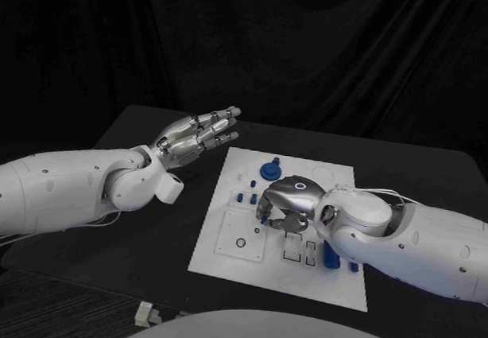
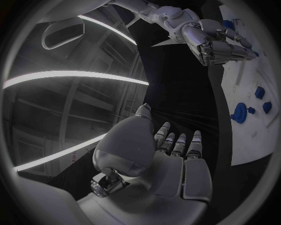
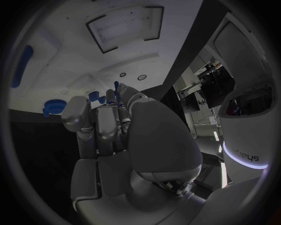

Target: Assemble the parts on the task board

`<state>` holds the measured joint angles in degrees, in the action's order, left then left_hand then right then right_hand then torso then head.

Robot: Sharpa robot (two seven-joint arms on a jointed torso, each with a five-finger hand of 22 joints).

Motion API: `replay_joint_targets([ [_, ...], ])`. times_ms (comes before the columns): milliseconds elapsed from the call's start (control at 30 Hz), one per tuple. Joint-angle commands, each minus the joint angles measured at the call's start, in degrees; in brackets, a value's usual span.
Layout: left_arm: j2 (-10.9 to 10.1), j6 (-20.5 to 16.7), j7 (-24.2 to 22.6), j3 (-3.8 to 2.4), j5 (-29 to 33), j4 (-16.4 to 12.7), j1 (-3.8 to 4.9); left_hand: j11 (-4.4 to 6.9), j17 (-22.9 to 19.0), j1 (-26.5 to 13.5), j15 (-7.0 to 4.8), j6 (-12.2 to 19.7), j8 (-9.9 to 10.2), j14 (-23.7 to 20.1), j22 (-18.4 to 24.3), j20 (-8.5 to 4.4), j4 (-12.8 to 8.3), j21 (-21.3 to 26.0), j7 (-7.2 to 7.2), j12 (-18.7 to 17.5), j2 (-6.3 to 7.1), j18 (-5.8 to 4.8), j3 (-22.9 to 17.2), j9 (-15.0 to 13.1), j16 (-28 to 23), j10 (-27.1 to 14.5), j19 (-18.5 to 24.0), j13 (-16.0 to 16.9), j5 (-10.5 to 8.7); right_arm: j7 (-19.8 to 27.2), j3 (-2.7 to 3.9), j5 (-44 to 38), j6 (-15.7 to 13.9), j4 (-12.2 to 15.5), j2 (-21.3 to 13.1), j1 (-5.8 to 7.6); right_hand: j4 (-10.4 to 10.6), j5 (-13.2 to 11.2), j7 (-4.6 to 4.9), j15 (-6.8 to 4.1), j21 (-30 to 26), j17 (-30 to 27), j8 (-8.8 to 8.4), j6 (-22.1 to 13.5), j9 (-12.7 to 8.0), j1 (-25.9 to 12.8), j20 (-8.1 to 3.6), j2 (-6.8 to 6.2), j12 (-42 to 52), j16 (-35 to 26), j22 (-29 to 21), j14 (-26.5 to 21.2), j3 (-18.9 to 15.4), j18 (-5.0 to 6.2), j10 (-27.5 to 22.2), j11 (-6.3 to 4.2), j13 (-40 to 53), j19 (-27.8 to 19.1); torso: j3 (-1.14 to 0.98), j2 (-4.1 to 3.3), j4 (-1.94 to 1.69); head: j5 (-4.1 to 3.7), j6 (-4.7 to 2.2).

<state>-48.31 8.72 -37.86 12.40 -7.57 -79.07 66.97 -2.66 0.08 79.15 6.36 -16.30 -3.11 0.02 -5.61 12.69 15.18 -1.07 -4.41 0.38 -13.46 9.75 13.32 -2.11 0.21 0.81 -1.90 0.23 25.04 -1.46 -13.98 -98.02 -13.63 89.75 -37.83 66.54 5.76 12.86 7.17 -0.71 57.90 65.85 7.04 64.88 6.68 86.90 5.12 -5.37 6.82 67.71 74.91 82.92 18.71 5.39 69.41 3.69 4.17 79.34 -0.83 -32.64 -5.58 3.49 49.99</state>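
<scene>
Task board [image 1: 231, 252], a white rectangular plate, lies mid-table with small blue plastic parts [image 1: 269, 170] scattered on it, so assembly looks mostly unfinished. Right hand [image 1: 285, 205] hovers over the board's centre pinching a slim blue peg [image 3: 116, 86]; left hand [image 1: 197, 135] waits beside it, fingers apart and empty.

A black table [image 1: 147, 232] fills the middle of the head view, its far edge running across just above centre. Directly on it, slightly right of centre, lies the white task board [image 1: 248, 261], a rectangle tilted a little, its near corner reaching toward the lower right.
</scene>
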Motion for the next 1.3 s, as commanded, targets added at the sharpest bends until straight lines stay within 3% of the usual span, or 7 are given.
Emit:
replay_joint_targets([
  [33, 0.2, 0.7, -0.5, -0.06, 0.4, 0.0, -0.14, -0.51, -0.1, 0.0, 0.03, 0.0, -0.3, 0.0, 0.0, 0.29, 0.1, -0.2, -0.43, -0.1, -0.67, 0.54, -0.2, -0.1, -0.2, 0.0, 0.1, 0.0, 0.27, -1.5, 0.03, -1.1, 1.2, -0.2, 0.2, -0.32, 0.2, 0.4, -0.01, 0.02, -0.2, -0.1, -0.2, 0.4, 0.1, -0.4, 0.11, -0.36, -0.4, 0.0, 7.6, 0.4, -0.1, 0.25, 0.4, 0.11, 0.0, 0.4, -0.03, 0.02, -0.04, 0.0, 0.01],
  [733, 0.6, 1.1, -0.2, -0.06, 0.4, 0.6, -0.47, -0.67, -0.1, 0.3, 0.21, -0.4, -0.4, 0.0, 0.2, 0.39, 0.0, -0.1, -0.66, -0.1, -0.93, 0.55, -0.4, -0.1, -0.2, 0.0, 0.1, 0.0, 0.44, -1.7, 0.03, -1.1, 1.7, -0.4, 1.1, -1.75, 0.2, 0.3, -0.03, 0.0, -0.5, -0.3, -0.29, 0.4, 0.1, -0.5, 0.11, -0.44, -0.3, -0.1, 7.6, 0.3, -0.2, 0.31, 0.6, 0.06, 0.0, 0.2, -0.11, -0.04, 0.07, 0.77, 0.01],
  [1300, 0.9, 1.7, 0.4, -0.06, 0.4, 1.0, -0.82, -0.94, -0.1, 0.4, 0.39, -0.7, -0.5, 0.0, 0.2, 0.53, -0.2, -0.1, -0.91, -0.1, -1.05, 0.54, -0.5, -0.2, -0.2, 0.1, 0.1, 0.1, 0.61, -1.8, 0.03, -1.1, 1.4, -1.1, 1.8, -2.33, 0.1, 0.3, -0.04, -0.02, -0.8, -0.5, -0.34, 0.4, 0.0, -0.4, 0.1, -0.48, -0.4, -0.3, 7.5, 0.2, -0.2, 0.38, 0.7, 0.04, 0.0, 0.1, -0.12, -0.03, -0.06, 0.69, 0.01],
])
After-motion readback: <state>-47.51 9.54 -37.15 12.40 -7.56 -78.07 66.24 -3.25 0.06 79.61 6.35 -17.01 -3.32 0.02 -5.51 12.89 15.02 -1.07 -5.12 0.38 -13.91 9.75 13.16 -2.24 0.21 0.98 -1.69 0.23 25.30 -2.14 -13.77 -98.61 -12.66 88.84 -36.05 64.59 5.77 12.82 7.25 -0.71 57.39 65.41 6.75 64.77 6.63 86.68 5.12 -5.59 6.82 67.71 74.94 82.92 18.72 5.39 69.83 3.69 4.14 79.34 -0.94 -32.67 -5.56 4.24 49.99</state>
